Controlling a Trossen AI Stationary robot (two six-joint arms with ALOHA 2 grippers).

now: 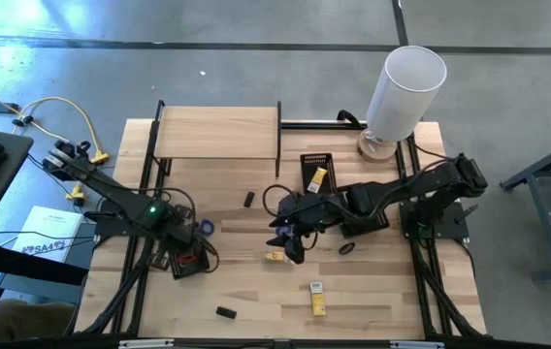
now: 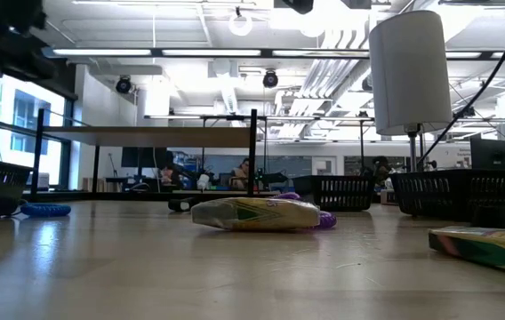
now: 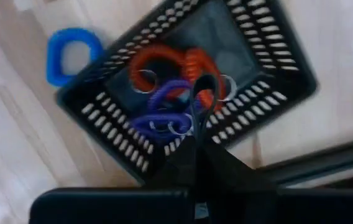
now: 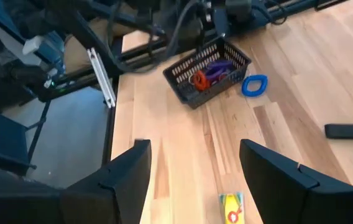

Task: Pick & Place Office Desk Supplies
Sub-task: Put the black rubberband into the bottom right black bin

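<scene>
Two jaws of my right gripper (image 4: pixel 192 177) stood apart above the yellow packet (image 4: pixel 231 208); I judged centring first wisest

High overhead, low table-level — both wrists share mesh tray (image 3: pixel 276 37).
</scene>
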